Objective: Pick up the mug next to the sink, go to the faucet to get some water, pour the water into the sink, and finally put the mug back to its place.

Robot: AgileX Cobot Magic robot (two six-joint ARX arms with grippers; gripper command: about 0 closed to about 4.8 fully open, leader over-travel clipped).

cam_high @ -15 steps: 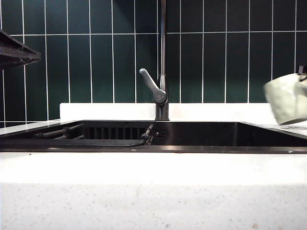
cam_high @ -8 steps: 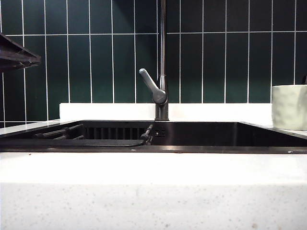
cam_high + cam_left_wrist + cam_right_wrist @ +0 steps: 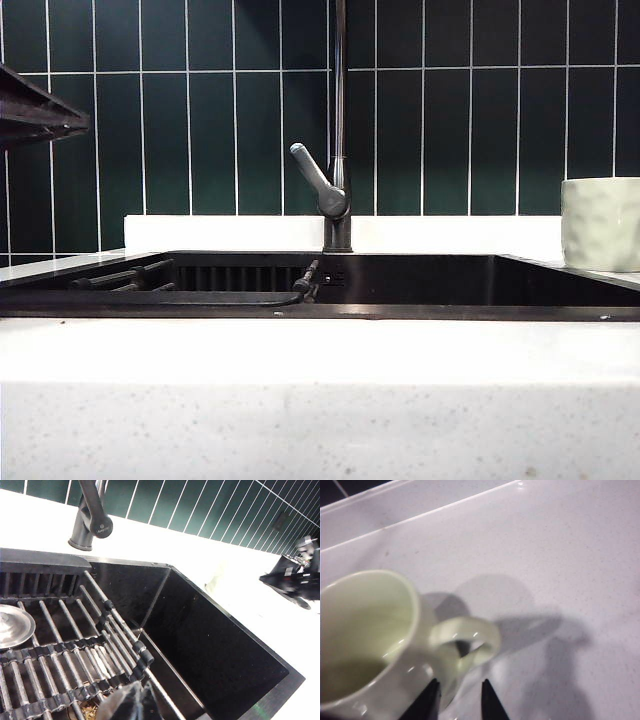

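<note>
The mug stands upright on the white table, to the right of the sink and well apart from the faucet. The right gripper hovers just above it, fingers parted and released, one on each side of the loop handle without gripping it. The left gripper hangs over the sink basin above the rack, fingers clenched on nothing.
</note>
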